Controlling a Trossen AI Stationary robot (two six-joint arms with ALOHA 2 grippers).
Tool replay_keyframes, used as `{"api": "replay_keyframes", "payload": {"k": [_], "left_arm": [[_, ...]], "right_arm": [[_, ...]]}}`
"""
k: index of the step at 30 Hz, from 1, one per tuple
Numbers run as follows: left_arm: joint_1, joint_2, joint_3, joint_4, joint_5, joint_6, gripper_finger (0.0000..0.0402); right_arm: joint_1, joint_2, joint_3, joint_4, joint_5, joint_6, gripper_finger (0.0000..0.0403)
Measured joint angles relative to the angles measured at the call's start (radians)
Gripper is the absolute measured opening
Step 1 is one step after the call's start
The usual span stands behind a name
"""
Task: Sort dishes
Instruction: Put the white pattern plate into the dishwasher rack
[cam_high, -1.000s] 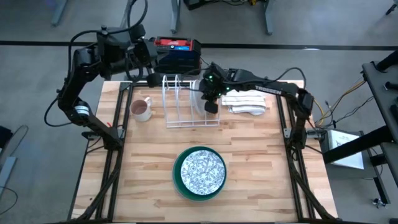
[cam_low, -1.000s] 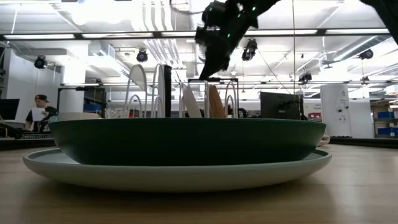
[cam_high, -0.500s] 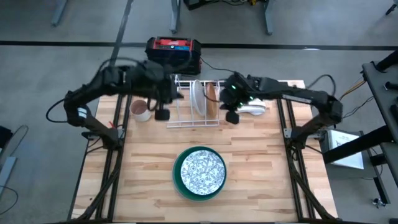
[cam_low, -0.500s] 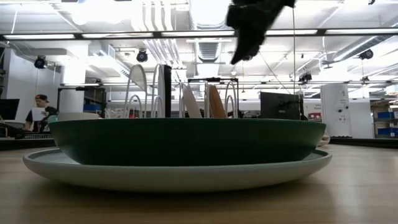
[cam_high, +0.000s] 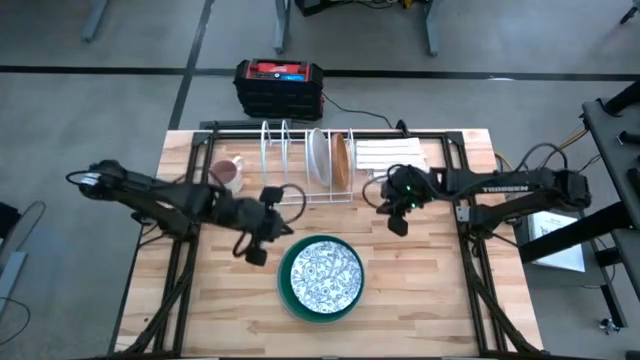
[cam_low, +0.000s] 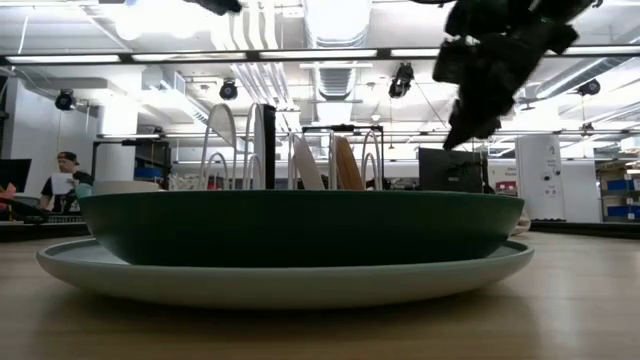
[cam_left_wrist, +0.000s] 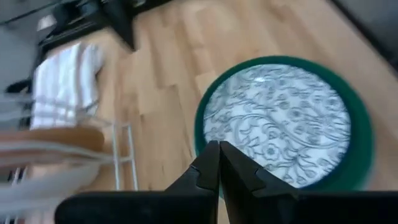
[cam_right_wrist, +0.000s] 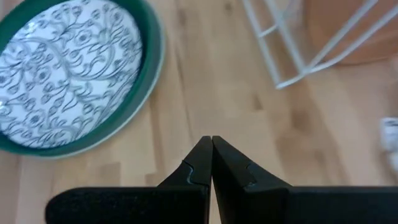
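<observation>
Patterned plate tops the stack near the table's front middle; from above, left hand, closed and empty, hovers just beside its left rim, nearer than right hand, also closed empty. Left wrist view: plate lies straight ahead

One legible marking only: white block lettering "TROSSEN" along the forearm link of the dark right arm, seen in the high view, just behind the right gripper on the side toward the arm's base. Small labels on the red-topped black box on the floor, far beyond both grippers past the table's back edge, cannot be read. Signs in the room behind the table, low view: too small to read. Nothing legible in either wrist view.
</observation>
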Motion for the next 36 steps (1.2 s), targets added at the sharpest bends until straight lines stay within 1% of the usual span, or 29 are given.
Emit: {"api": "replay_keyframes", "payload": {"k": [1,3,7,9,13,16,25,30,33,36], "left_arm": [[-0.021,-0.004,-0.037,0.030,-0.043,-0.032,0.0000],[-0.062,-0.001,-0.097,0.072,-0.077,-0.090,0.0000],[-0.118,0.042,-0.195,0.181,-0.076,-0.162,0.0000],[-0.130,0.059,-0.224,0.248,-0.079,-0.183,0.0000],[-0.141,0.094,-0.268,0.303,-0.080,-0.236,0.0000],[-0.142,0.112,-0.295,0.377,-0.080,-0.269,0.0000],[-0.172,0.231,-0.347,0.535,-0.080,-0.307,0.0000],[-0.197,0.308,-0.349,0.599,-0.070,-0.340,0.0000],[-0.213,0.357,-0.349,0.627,-0.036,-0.372,0.0000],[-0.232,0.399,-0.348,0.702,-0.025,-0.388,0.0000]], "right_arm": [[0.013,-0.007,-0.018,0.013,0.000,0.011,0.0000],[0.040,-0.013,-0.050,0.039,0.001,0.034,0.0000],[0.092,-0.012,-0.085,0.093,0.000,0.077,0.0000],[0.112,0.000,-0.087,0.108,0.000,0.085,0.0000],[0.144,0.038,-0.088,0.126,0.000,0.090,0.0000],[0.163,0.076,-0.088,0.145,0.000,0.149,0.0000],[0.218,0.190,-0.073,0.302,0.000,0.256,0.0000],[0.253,0.228,-0.040,0.305,0.000,0.311,0.0001],[0.277,0.245,-0.012,0.312,0.001,0.348,0.0011],[0.303,0.267,0.015,0.313,0.001,0.372,0.0031]]}}
